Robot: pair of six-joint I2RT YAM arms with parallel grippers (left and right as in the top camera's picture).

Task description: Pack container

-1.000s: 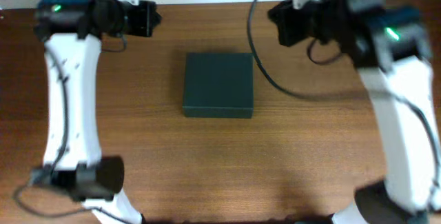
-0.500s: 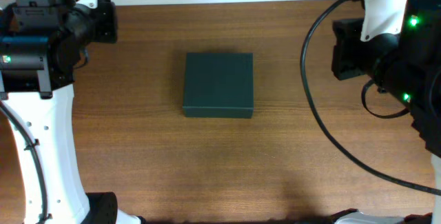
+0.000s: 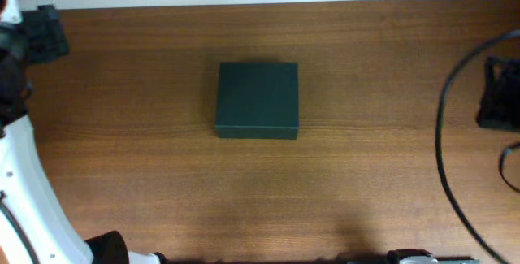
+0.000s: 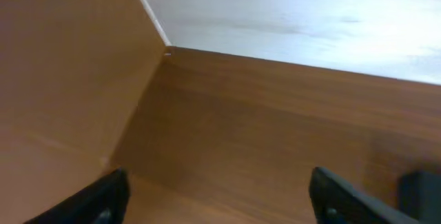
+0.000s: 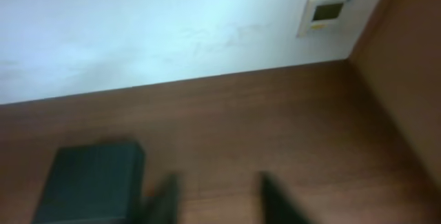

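Overhead, the matte dark-green rectangular container (image 3: 257, 99) lies with its flat top facing up near the middle of the brown wooden table (image 3: 366, 183). It is well apart from both arms, which stand at the left and right edges, a spot that probably lets either one reach it. Left wrist view shows the left gripper (image 4: 217, 182) spread wide on nothing, and the right gripper (image 5: 219, 182), though blurred, also looks parted and empty, with the container well away from its fingers.

overhead: even light, fairly sharp, faint sheen on desk (image 3: 366, 175)
left wrist: glare on wall (image 4: 310, 17), blurred fingers (image 4: 103, 200)
right wrist: dimmer, motion-blurred throughout
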